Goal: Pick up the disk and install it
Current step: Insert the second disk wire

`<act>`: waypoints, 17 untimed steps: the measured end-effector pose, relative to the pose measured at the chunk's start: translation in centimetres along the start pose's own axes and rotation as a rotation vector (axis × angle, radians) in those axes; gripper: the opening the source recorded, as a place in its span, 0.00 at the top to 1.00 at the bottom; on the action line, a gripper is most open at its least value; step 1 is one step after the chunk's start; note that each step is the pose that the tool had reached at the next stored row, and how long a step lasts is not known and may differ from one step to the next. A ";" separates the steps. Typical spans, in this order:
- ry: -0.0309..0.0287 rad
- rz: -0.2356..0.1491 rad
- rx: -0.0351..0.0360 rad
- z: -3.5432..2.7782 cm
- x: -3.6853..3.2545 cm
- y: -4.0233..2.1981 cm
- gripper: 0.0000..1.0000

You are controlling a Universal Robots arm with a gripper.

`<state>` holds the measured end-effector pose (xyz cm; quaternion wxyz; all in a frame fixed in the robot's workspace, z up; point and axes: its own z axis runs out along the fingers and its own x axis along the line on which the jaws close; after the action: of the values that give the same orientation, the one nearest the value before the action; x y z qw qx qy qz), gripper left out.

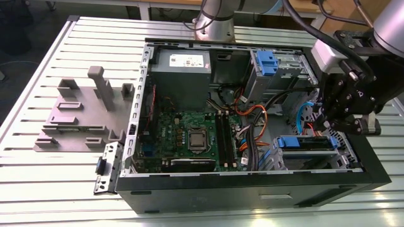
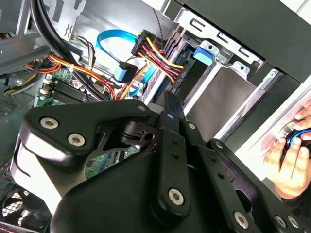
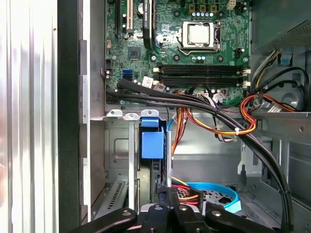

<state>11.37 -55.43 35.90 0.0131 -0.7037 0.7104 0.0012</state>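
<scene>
The disk (image 1: 307,143), dark with a blue carrier, stands on edge in the drive bay at the case's corner nearest the exterior view's right. In the first wrist view its blue carrier tab (image 3: 152,143) sits at the bay's mouth, and it also shows in the second wrist view (image 2: 202,54). My gripper (image 1: 328,126) hangs just above the disk's end on the exterior view's right, its black fingers (image 2: 169,102) drawn together with nothing seen between them. From the first wrist view the gripper (image 3: 168,193) stands right behind the disk's edge; whether it touches is unclear.
The open computer case (image 1: 252,187) holds a green motherboard (image 1: 189,137), a grey power supply box (image 1: 181,66) and a second cage with a blue latch (image 1: 265,64). Cable bundles (image 3: 218,119) cross beside the bay. A grey fixture (image 1: 82,113) stands outside. A person's hand (image 2: 291,162) rests beyond the case.
</scene>
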 end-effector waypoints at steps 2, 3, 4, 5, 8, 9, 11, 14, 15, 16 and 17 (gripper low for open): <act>0.0000 0.000 0.0000 -0.06 -0.12 0.00 0.89; 0.0000 0.000 0.0000 -0.11 -0.18 0.00 0.89; 0.0001 0.000 0.0000 -0.17 -0.23 0.01 0.89; 0.0002 0.000 0.0000 -0.23 -0.28 0.00 0.89; -0.0005 0.000 0.0000 -0.37 -0.43 0.00 0.89; -0.0007 0.000 0.0000 -0.40 -0.49 0.00 0.89; -0.0006 0.000 0.0000 -0.44 -0.61 0.00 0.89; -0.0006 0.000 0.0000 -0.46 -0.83 0.00 0.89; -0.0006 0.000 0.0000 -0.49 -0.90 0.00 0.89; -0.0006 0.000 0.0000 -0.55 -0.97 0.00 0.89; -0.0006 0.000 0.0000 -0.63 -1.05 0.01 0.89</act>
<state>11.36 -54.39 36.55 0.0133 -0.7036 0.7104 0.0014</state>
